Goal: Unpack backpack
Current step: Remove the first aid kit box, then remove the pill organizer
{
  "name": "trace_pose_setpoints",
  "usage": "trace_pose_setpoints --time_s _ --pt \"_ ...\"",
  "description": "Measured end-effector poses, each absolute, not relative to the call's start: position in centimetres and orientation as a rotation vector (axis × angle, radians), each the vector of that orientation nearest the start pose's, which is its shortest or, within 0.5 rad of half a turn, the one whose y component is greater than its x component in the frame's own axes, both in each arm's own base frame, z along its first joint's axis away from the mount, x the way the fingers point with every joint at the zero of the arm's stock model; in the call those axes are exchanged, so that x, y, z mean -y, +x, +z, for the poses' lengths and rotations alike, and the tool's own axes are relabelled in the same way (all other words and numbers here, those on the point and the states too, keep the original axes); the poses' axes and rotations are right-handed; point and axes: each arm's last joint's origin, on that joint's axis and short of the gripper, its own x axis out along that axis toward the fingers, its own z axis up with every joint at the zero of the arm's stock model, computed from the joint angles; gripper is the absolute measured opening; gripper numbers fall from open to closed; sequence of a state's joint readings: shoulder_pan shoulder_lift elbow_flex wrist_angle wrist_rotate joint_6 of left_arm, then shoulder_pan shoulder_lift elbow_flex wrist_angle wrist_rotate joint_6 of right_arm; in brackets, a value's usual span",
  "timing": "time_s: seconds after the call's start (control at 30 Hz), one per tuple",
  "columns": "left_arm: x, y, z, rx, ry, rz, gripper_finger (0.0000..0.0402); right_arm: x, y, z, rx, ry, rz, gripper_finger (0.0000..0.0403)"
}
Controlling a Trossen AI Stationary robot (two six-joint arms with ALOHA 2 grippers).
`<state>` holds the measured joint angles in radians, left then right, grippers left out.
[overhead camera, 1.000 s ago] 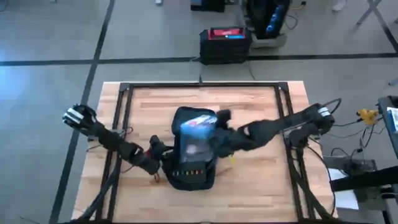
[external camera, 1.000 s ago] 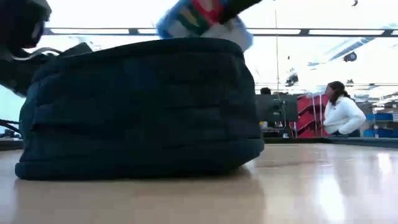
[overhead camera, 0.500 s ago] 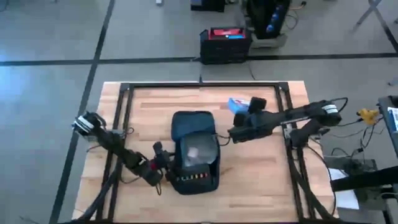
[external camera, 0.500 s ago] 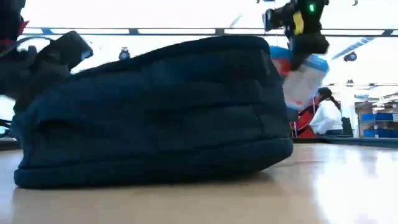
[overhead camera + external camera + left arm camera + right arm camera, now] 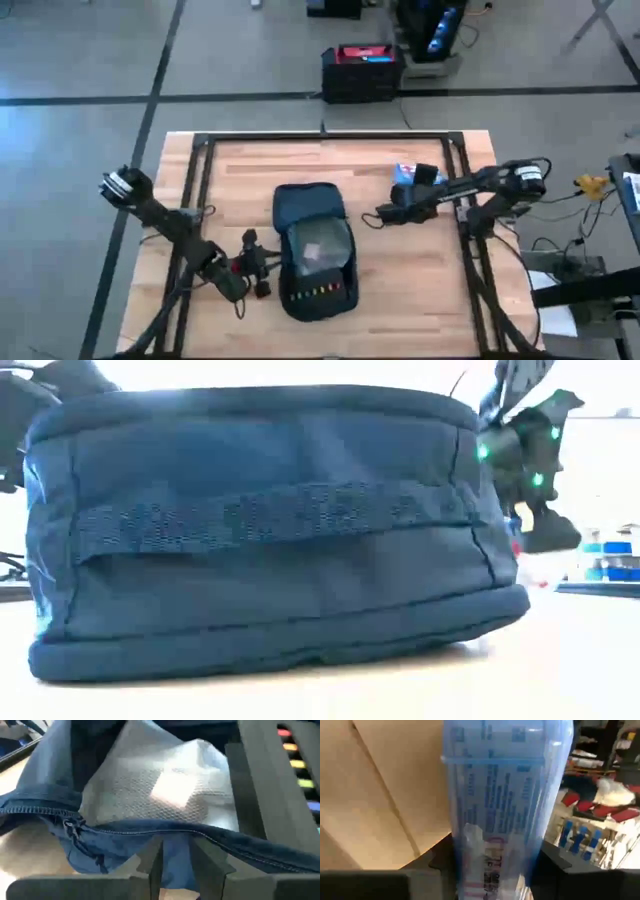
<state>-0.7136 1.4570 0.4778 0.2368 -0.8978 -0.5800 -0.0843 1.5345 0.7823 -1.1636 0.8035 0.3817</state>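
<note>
Looking straight down, the high view places the backpack [image 5: 314,250] at lower centre of the table [image 5: 430,290], flap open; left gripper [image 5: 262,275] is at its left edge, right gripper [image 5: 420,180] sits at upper right over a blue-white box [image 5: 405,172], mostly hidden. Low view: backpack fills the frame, cropping both arms. Left wrist view: fingers [image 5: 152,862] part open at the zipper hem; a clear pouch [image 5: 165,790] inside. Right wrist view: box between the fingers, print unreadable; whether it is gripped cannot be told
</note>
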Motion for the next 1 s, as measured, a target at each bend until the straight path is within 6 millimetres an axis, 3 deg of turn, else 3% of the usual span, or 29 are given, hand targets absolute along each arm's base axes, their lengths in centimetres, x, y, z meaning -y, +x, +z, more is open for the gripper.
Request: trace_pose_setpoints --time_s 0.2,0.4,0.6,0.77,1.0 --pt "14.0 19.6 13.7 -0.45 -0.032 0.294 0.008 4.3 20.0 16.0 -1.689 -0.37 -0.872 0.0272" --pt "14.4 19.3 13.8 -0.456 -0.026 0.272 0.008 3.8 20.9 18.3 -1.713 -0.361 -0.805 0.0315" --pt "16.3 19.3 15.1 -0.449 -0.004 0.16 0.008 3.5 22.5 22.0 -1.683 -0.391 -0.784 0.0329" --pt "17.7 18.9 15.6 -0.436 0.001 0.108 0.008 3.5 23.3 23.3 -1.661 -0.376 -0.732 0.0328" --pt "18.8 18.0 15.7 -0.43 -0.015 0.055 0.008 2.2 24.4 23.7 -1.59 -0.089 -0.639 0.0323"
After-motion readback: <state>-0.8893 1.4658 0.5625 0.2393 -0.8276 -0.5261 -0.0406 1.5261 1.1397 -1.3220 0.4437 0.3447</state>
